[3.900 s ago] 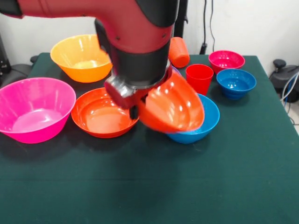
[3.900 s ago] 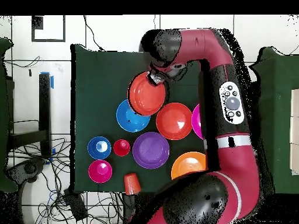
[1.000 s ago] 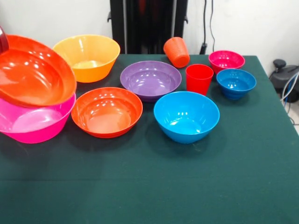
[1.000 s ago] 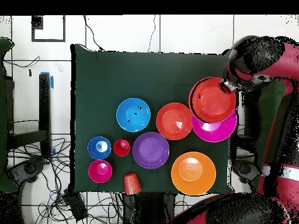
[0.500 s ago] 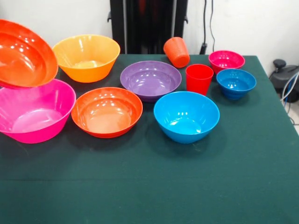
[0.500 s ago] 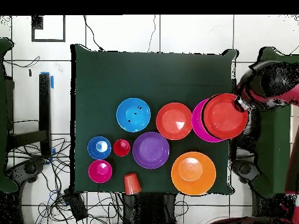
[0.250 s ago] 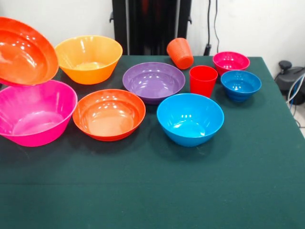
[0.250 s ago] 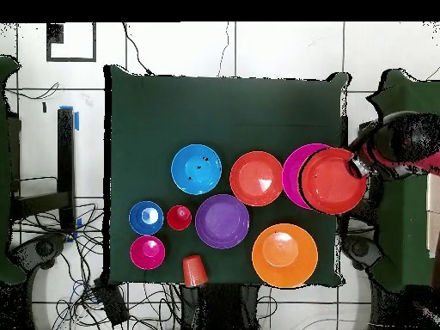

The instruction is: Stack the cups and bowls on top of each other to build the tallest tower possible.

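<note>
A shallow red-orange bowl (image 7: 24,52) hangs tilted in the air above the far left rim of the big pink bowl (image 7: 33,112). In the overhead view my gripper (image 8: 357,163) is shut on this bowl's (image 8: 333,180) rim, past the table's right edge. A second red-orange bowl (image 7: 108,114), the purple bowl (image 7: 153,81), the medium blue bowl (image 7: 190,119) and the yellow-orange bowl (image 7: 87,58) stand apart on the cloth. The red cup (image 7: 203,80) is upright and the orange cup (image 7: 180,52) lies on its side. Nothing is nested.
The small magenta bowl (image 7: 230,62) and small blue bowl (image 7: 240,84) stand at the far right. The green table (image 7: 157,191) has bare cloth along its near half. Cables and a black stand (image 8: 64,163) lie beside the table.
The held red-orange bowl has swung away from the medium blue bowl toward the table's edge, and the arm drew back with it. The other bowls and the cups have not moved.
</note>
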### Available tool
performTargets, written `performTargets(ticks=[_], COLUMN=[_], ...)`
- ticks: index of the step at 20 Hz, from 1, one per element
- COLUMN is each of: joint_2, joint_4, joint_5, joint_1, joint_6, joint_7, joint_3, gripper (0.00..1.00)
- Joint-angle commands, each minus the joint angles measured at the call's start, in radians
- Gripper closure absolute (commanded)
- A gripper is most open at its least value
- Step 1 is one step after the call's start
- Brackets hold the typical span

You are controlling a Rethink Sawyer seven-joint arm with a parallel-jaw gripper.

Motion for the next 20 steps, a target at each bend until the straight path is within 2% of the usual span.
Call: performTargets(ticks=[1,20], joint_2=[-0.003,0.086], joint_4=[0.198,0.176], joint_5=[0.066,0.102], joint_1=[0.004,-0.018], joint_6=[-0.131,-0.178], joint_7=[0.201,0.134], joint_3=[-0.028,-0.018], gripper=[1.0,1.0])
